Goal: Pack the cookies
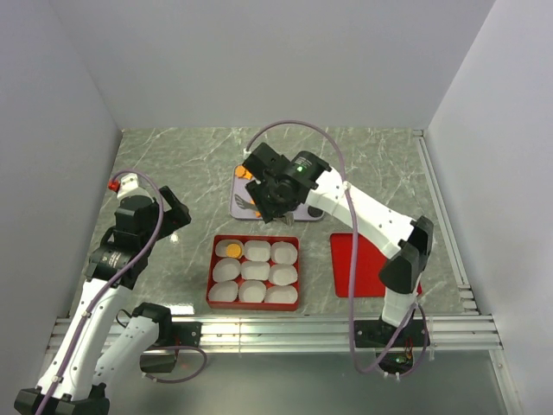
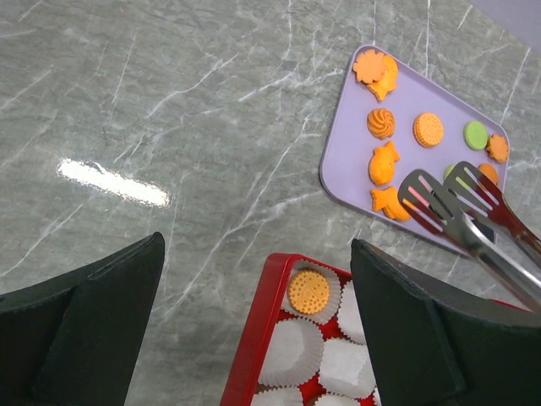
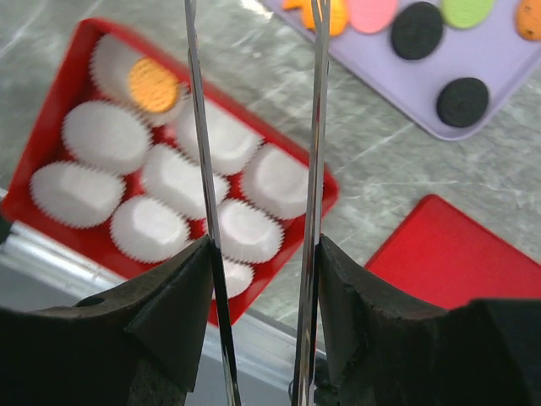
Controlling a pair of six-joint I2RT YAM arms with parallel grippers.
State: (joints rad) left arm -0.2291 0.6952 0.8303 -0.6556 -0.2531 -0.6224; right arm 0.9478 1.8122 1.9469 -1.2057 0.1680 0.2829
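Red box [image 2: 254, 338], nine paper cups [image 2: 296, 351] — one orange cookie [image 2: 308, 291] packed, upper-left cup; remaining cookies [image 2: 428, 129] on lilac tray [image 2: 347, 161], upper right. Over it, right gripper [image 3: 262, 279] clamps tongs [image 2: 456, 211]; left gripper [image 2: 256, 245] spread, empty.

no readable text, labels, numbers or signs anywhere
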